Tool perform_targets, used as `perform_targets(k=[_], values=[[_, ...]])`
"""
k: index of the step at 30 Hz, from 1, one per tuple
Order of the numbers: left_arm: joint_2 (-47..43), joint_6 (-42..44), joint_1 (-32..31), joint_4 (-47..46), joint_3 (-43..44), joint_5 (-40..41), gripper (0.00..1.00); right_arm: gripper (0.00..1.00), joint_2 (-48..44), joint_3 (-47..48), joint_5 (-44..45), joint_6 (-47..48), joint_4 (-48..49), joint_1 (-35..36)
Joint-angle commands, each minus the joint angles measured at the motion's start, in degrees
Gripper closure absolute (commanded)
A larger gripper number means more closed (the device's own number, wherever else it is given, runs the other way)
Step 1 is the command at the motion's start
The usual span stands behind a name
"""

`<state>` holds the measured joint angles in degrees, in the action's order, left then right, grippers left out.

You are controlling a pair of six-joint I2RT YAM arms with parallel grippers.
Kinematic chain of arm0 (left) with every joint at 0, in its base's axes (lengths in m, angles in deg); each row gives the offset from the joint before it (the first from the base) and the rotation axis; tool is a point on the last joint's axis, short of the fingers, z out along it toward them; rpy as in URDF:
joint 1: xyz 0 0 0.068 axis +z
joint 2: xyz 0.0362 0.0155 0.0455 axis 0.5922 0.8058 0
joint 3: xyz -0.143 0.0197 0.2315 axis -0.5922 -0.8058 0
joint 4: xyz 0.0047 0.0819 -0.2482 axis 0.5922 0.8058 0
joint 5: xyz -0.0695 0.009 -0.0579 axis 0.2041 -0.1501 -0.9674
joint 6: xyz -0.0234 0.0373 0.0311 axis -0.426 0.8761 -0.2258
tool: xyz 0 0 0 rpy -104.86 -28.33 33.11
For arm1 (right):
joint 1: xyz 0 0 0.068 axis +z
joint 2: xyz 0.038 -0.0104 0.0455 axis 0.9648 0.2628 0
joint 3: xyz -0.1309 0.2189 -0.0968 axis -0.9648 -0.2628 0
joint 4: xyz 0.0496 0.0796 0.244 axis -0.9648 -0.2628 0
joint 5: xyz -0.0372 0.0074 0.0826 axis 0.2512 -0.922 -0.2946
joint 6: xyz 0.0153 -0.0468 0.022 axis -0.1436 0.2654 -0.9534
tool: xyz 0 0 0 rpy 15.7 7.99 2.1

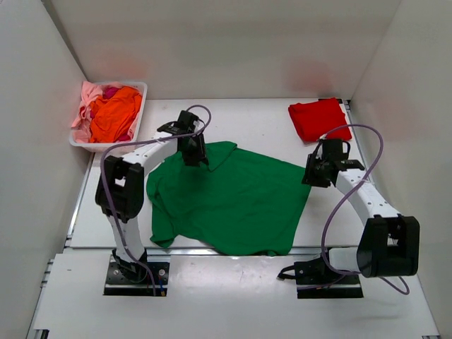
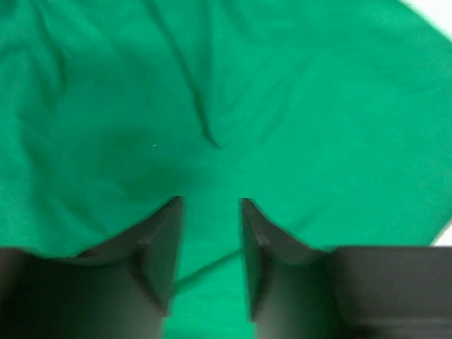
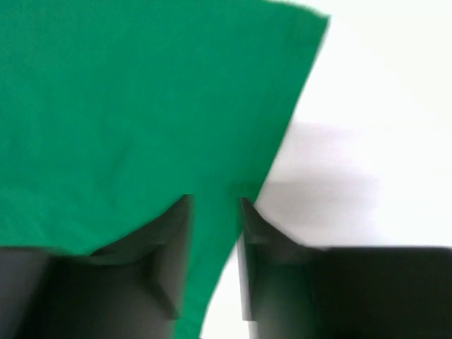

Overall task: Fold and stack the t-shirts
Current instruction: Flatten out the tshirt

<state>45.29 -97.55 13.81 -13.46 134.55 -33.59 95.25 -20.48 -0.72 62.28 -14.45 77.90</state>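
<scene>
Wrist views: left gripper and right gripper jaws narrowly parted astride dark green t-shirt, hold unclear; could lose cloth at right, barely over its edge.

You have the spread t-shirt at the middle of the desk; behind it, the basket sits left, the folded t-shirt right.

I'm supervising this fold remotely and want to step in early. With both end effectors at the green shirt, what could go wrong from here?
1. The right end effector straddles only the very edge of the green t-shirt, so it may pinch too little cloth and slip off on lifting.
2. The left end effector sits over creased cloth; it could bunch the fabric and skew the fold.
</scene>
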Motion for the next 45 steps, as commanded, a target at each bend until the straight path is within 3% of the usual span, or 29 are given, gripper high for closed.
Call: perform_targets(k=[1,8,12,26,45], values=[[0.83,-4.6,-0.35,2.02,1.74,0.37,0.47,0.61,2.63,4.02,1.24,-1.26,3.55,-1.46],[4.35,-9.35,-1.31,-1.5,2.09,-2.79,0.51,0.57,5.81,6.66,0.09,-3.2,3.2,-1.82],[6.37,-10.06,-1.58,-0.46,4.72,-2.18,0.63,0.55,5.89,6.22,0.54,-3.46,3.03,-1.46],[10.86,-10.4,-1.49,0.78,7.19,0.64,0.46,0.52,4.13,5.09,1.06,-3.55,2.41,-2.43],[14.46,-13.83,-1.76,-1.76,10.0,-3.67,0.5,0.52,3.35,3.76,0.36,-4.52,3.11,-2.43]])
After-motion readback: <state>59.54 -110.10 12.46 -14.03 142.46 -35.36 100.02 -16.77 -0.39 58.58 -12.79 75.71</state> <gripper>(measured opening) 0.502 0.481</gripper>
